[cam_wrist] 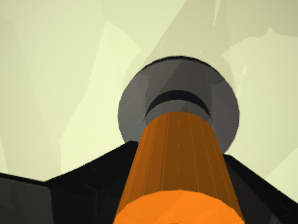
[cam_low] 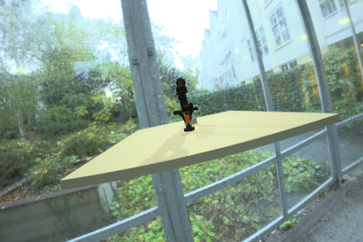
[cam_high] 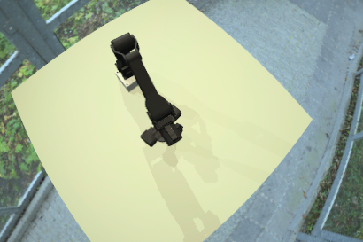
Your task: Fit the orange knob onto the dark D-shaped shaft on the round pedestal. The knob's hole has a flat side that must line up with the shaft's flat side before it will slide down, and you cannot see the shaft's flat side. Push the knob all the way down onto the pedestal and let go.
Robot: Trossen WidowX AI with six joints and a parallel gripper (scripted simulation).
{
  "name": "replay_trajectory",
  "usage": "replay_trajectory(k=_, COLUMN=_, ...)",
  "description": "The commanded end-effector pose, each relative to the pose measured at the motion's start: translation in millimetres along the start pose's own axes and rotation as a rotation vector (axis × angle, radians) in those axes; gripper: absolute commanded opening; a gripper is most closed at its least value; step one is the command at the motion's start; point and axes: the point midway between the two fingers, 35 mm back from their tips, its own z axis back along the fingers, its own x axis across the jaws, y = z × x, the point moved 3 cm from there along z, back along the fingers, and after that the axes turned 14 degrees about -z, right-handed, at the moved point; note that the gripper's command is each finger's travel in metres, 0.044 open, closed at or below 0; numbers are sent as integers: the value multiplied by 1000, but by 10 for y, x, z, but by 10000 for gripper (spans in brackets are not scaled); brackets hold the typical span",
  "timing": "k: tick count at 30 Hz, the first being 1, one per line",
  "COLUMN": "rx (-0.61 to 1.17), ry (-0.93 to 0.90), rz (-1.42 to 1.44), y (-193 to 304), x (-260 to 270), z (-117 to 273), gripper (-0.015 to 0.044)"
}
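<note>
My gripper is shut on the orange knob, a ribbed cylinder held upright. In the wrist view the knob stands right over the middle of the round grey pedestal. A dark band shows between the knob's lower end and the pedestal top, so the knob sits above the pedestal surface. The shaft itself is hidden by the knob. In the top view the arm and gripper cover the knob and pedestal. In the exterior view the dark pedestal base shows just under the knob.
The pale yellow table carries the arm's base at the back left. Metal railings and window frames surround the table.
</note>
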Motion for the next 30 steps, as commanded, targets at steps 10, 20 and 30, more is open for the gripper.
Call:
replay_trajectory(k=10, rx=0, ry=2, rz=171, y=35, x=3, z=37, gripper=0)
replay_trajectory(k=20, rx=0, ry=2, rz=213, y=20, x=1, z=21, gripper=0)
replay_trajectory(k=30, rx=0, ry=2, rz=213, y=5, x=-2, z=-6, gripper=0)
